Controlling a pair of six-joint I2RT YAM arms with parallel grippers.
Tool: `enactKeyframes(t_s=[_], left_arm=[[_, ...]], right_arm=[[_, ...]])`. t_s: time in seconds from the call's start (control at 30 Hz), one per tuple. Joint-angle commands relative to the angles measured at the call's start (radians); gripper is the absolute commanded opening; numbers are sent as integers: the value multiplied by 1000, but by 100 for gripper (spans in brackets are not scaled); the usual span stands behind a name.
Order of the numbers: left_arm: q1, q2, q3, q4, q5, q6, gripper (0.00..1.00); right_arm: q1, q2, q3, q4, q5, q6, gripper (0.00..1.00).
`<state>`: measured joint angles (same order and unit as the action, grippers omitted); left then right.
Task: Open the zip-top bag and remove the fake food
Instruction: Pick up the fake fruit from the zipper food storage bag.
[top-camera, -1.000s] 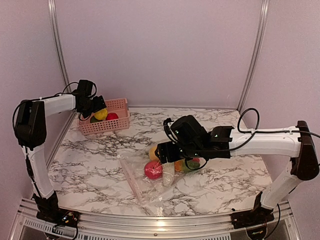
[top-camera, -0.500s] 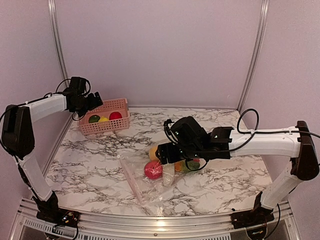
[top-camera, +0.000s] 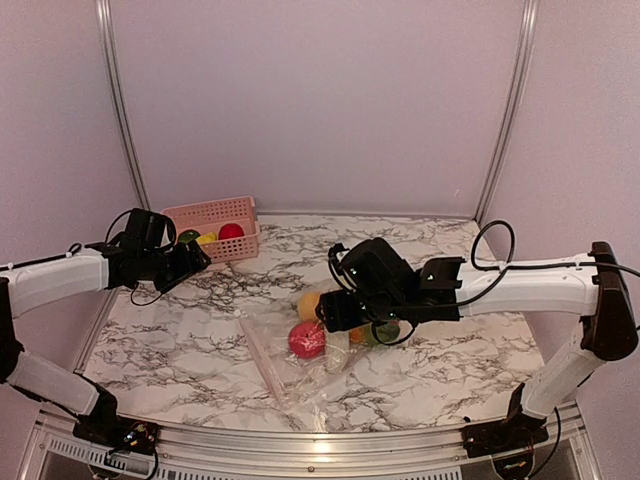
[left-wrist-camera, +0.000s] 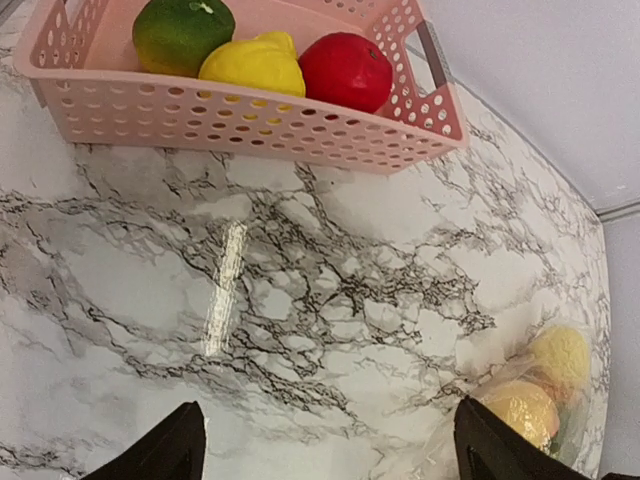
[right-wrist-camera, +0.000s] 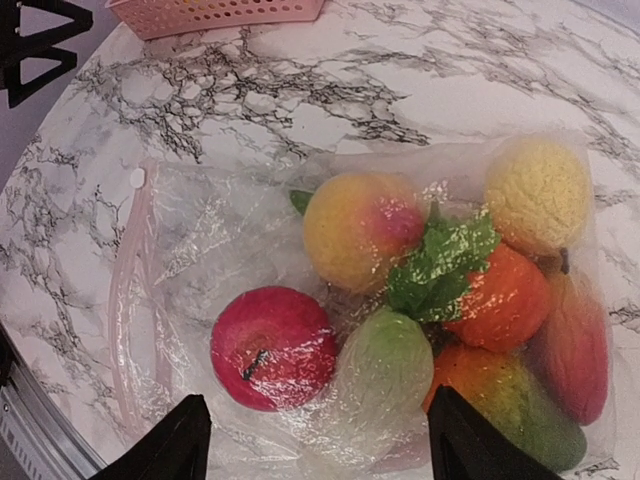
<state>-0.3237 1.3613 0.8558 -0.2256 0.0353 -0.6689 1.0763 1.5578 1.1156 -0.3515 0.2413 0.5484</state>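
Your right gripper (right-wrist-camera: 315, 440) hangs released, jaws spread wide, over the clear crinkly zip-top bag (right-wrist-camera: 190, 250). It lies flat mid-way across the marbled bench (left-wrist-camera: 300, 280), colourful plastic toy fruits (right-wrist-camera: 272, 347) inside. Your left gripper (left-wrist-camera: 335, 445) — also released, empty — faces the pink slatted plastic basket (left-wrist-camera: 250, 125).

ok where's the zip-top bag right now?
Top view: the zip-top bag lies under the right hand, toy fruit inside, well right of the pink basket.

Pale lilac walls (top-camera: 320, 100) and metal posts (top-camera: 120, 110) surround a marble-patterned table (top-camera: 450, 370).
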Motion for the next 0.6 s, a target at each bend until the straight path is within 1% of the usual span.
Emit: enactKeyframes(t_s=[0.0,0.13,0.17,0.33,0.47,0.57], left_arm=[[-73,-112,-133,53,5,-76,85],[-149,-183,-251,91,8,-141,69],[-171,-192,-277,101,9,-158,64],[-271,-199,-365,175,15,-236,45],[-345,-176,-411,265,27,-300,35],[-406,-135,-418,315,28,-338,30]], right_arm=[[10,33,-2,16,5,1,71],[10,55,6,34,0,6,68],[10,62,8,39,-2,6,68],[9,101,32,47,-3,10,65],[8,131,54,51,-4,11,60],[6,147,68,50,1,10,57]])
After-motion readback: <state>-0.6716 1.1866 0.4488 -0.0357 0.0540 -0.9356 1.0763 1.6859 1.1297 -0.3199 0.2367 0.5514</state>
